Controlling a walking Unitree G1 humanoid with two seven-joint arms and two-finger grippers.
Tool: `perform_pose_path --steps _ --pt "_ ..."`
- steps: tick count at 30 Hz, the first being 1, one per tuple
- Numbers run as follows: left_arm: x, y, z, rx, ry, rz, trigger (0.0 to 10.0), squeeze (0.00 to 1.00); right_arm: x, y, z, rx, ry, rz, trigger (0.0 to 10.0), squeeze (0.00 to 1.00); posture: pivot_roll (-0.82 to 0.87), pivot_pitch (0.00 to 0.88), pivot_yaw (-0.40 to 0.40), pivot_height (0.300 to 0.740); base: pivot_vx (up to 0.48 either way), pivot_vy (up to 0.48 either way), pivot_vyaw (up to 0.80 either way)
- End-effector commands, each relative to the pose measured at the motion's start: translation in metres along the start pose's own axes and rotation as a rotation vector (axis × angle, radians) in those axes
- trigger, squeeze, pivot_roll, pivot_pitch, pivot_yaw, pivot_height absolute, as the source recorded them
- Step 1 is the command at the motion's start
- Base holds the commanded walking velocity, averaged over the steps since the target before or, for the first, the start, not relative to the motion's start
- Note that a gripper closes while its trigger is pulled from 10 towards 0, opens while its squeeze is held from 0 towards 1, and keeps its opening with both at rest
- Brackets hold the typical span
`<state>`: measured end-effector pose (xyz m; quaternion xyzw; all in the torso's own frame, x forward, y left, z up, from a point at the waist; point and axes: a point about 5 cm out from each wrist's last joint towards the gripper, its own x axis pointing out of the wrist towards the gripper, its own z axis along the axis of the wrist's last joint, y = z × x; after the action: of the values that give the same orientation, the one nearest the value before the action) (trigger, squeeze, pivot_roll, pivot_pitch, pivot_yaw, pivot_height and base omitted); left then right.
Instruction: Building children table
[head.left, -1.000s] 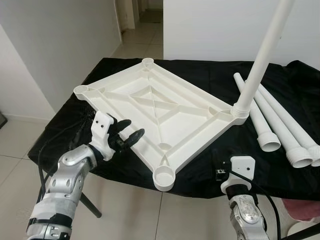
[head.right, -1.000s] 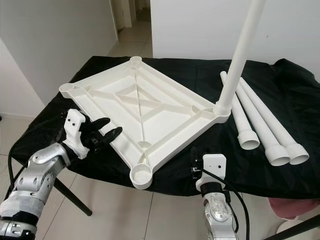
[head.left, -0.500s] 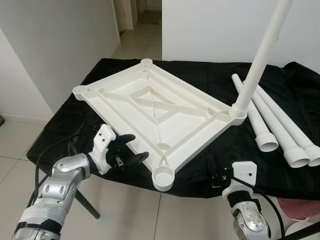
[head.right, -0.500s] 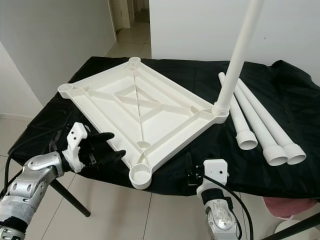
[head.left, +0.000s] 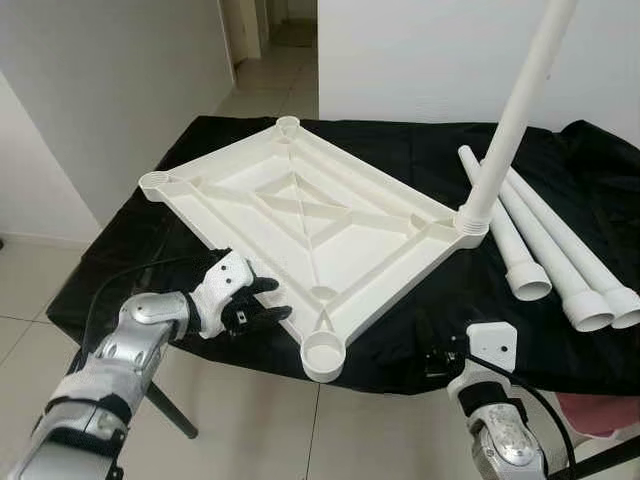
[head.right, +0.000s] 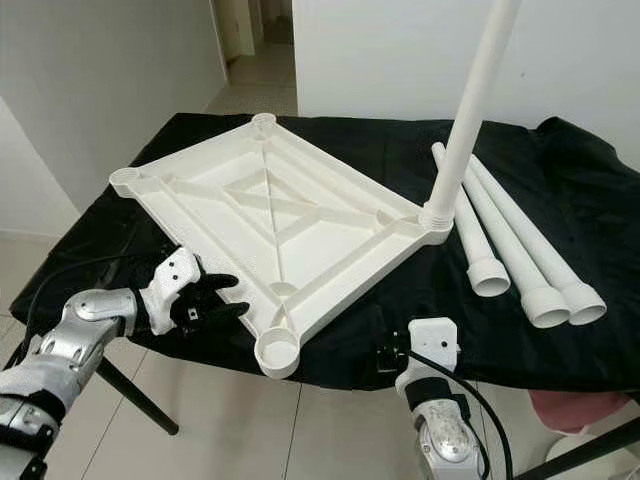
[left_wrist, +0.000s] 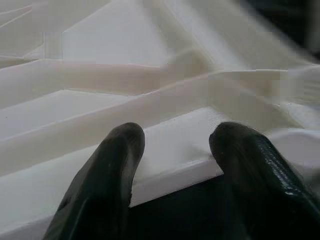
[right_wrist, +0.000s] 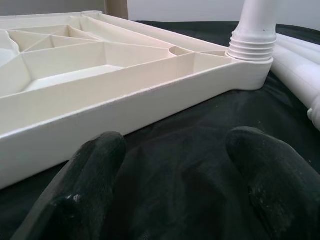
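Change since a second ago: left hand (head.left: 262, 302) has dropped to the tabletop's (head.left: 300, 215) near rim.

Eye views: tabletop inverted, desk (head.left: 420, 165) left-centre; one leg (head.left: 510, 115) upright in its far-right socket; three loose legs (head.left: 560, 255) toward right edge.

Left wrist: fingers (left_wrist: 107, 170) apart, both reaching over rim.

Right wrist: right hand (right_wrist: 175, 165) spread, empty, over black cloth.
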<state>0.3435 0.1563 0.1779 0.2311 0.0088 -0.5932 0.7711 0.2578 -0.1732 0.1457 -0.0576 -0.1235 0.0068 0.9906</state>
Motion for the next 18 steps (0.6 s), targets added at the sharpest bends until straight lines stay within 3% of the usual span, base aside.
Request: perform_pose_path --steps 1,4,5,9,17,18 --pt "-0.002 -0.008 -0.007 0.003 0.038 -0.139 10.0 0.00 -0.003 0.003 -0.002 0.000 0.019 0.015 10.0 0.00 -0.02 0.207 0.095 0.740 0.000 0.000 0.00" --pt "-0.003 0.000 0.000 -0.068 -0.014 -0.124 10.0 0.00 -0.004 0.003 -0.002 -0.002 0.021 0.017 10.0 0.00 -0.02 0.212 0.110 0.740 0.000 0.000 0.00" --pt "-0.004 0.005 0.006 -0.105 -0.059 -0.112 10.0 1.00 -0.005 0.003 -0.003 -0.004 0.022 0.019 10.0 0.00 -0.02 0.212 0.110 0.740 0.000 0.000 0.00" --pt "-0.006 0.016 0.021 -0.148 -0.164 -0.087 10.0 1.00 -0.005 0.006 -0.003 -0.006 0.023 0.030 10.0 0.00 -0.02 0.213 0.117 0.740 0.000 0.000 0.00" --pt "-0.004 0.007 0.018 -0.035 -0.092 -0.152 10.0 1.00 -0.002 0.012 -0.003 -0.004 0.018 0.059 10.0 0.00 -0.01 0.209 0.120 0.740 0.000 0.000 0.00" --pt "-0.003 0.006 0.015 -0.014 -0.067 -0.175 10.0 0.86 0.000 0.013 -0.003 -0.006 0.015 0.065 10.0 0.00 -0.01 0.209 0.119 0.740 0.000 0.000 0.00"
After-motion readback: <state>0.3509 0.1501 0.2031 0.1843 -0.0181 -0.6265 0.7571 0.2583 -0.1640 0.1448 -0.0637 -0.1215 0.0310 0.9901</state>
